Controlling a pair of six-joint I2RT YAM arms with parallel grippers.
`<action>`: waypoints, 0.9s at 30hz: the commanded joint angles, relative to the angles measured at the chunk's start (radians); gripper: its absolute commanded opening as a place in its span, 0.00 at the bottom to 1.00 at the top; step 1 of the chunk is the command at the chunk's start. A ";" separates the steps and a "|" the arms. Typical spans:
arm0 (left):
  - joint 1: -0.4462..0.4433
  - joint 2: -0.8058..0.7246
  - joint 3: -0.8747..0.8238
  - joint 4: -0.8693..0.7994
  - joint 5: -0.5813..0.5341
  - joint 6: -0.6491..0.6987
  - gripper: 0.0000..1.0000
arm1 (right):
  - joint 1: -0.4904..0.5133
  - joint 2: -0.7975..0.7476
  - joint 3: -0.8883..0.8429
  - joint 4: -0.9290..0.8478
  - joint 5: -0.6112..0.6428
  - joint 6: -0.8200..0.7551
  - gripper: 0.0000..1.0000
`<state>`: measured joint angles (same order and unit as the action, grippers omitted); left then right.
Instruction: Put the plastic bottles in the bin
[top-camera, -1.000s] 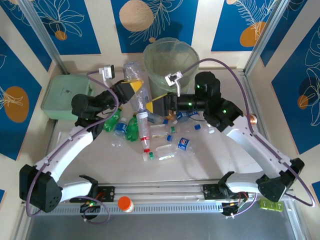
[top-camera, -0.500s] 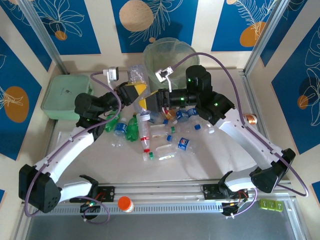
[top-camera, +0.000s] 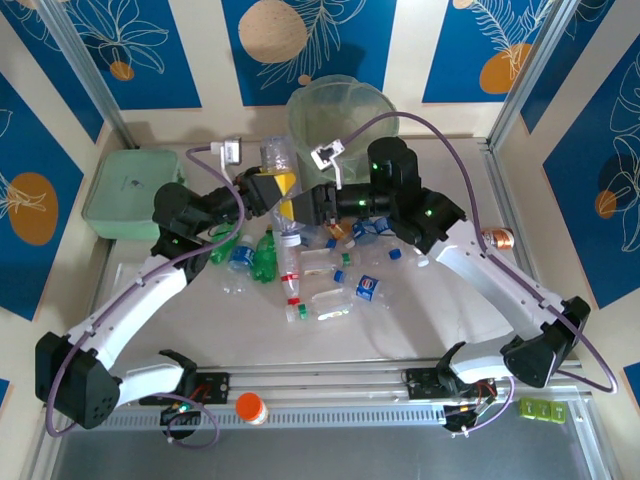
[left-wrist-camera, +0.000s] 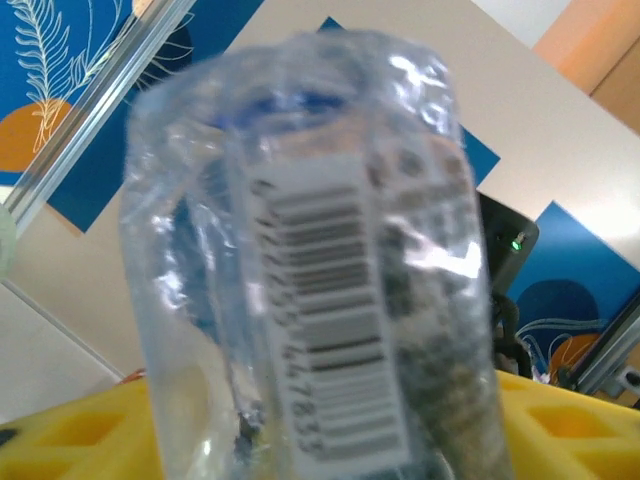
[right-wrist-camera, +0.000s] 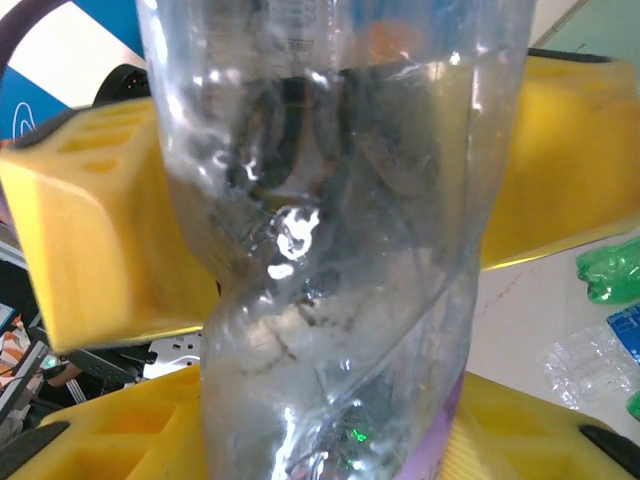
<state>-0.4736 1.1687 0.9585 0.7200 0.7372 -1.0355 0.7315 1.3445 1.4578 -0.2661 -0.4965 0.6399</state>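
While bin (top-camera: 335, 105) stands bag-lined (green), clear bottle (top-camera: 277, 157) outside

A white barcode label (left-wrist-camera: 320, 330) is showing on the clear bottle (left-wrist-camera: 200, 250) at the left wrist camera, its blurred digits running sideways and ending roughly 447833. On the table (top-camera: 420, 320), a blue bottle label (top-camera: 368, 287) is carrying a round red, white and blue emblem, lettering too small to read. A mark on the green box (top-camera: 130, 190) is proving illegible.
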 joint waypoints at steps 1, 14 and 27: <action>-0.010 -0.035 0.027 -0.047 -0.052 0.029 0.82 | -0.002 -0.056 -0.016 0.018 0.005 -0.003 0.46; 0.013 -0.304 0.093 -0.734 -0.464 0.484 1.00 | -0.160 -0.064 0.049 -0.113 0.125 -0.073 0.46; 0.010 -0.345 0.116 -1.235 -0.789 0.723 1.00 | -0.357 0.257 0.441 -0.339 0.430 -0.227 0.46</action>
<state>-0.4667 0.8349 1.0584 -0.3676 0.0830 -0.4011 0.3794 1.5211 1.8141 -0.5270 -0.1646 0.4835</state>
